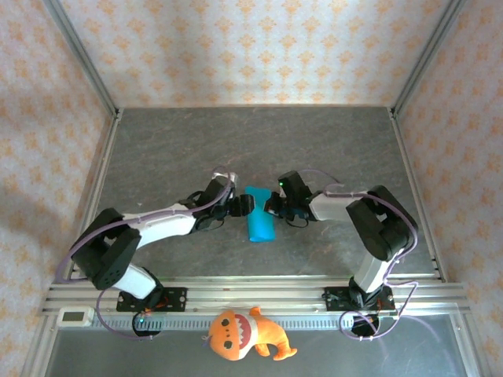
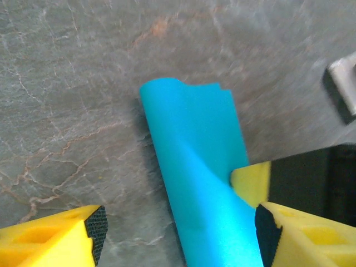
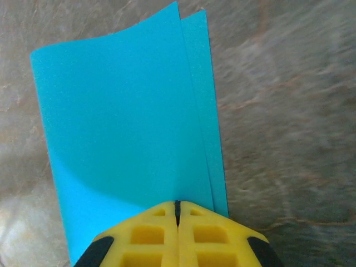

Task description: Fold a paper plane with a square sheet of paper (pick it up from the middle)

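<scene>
- My right gripper [image 3: 178, 208] has its yellow pads pressed flat together, pinching the near edge of the square sheet of paper [image 3: 122, 128].
- From that wrist I see the cyan sheet doubled over into two layers, the top layer's right edge sitting a little short of the one beneath.
- My left gripper [image 2: 178, 238] is spread wide and grips nothing; the folded sheet runs up between its two fingertips, the right-hand tip just beside the paper's edge.
- In the left wrist view the right gripper's yellow finger bites the sheet's side, and the paper bulges in a soft curve rather than lying flat.
- From above, the sheet is a narrow blue strip between the two grippers, on the middle of the grey stone-patterned table [image 1: 157, 149].
- An orange plush toy [image 1: 244, 334] lies by the arm bases, well apart from the paper.
</scene>
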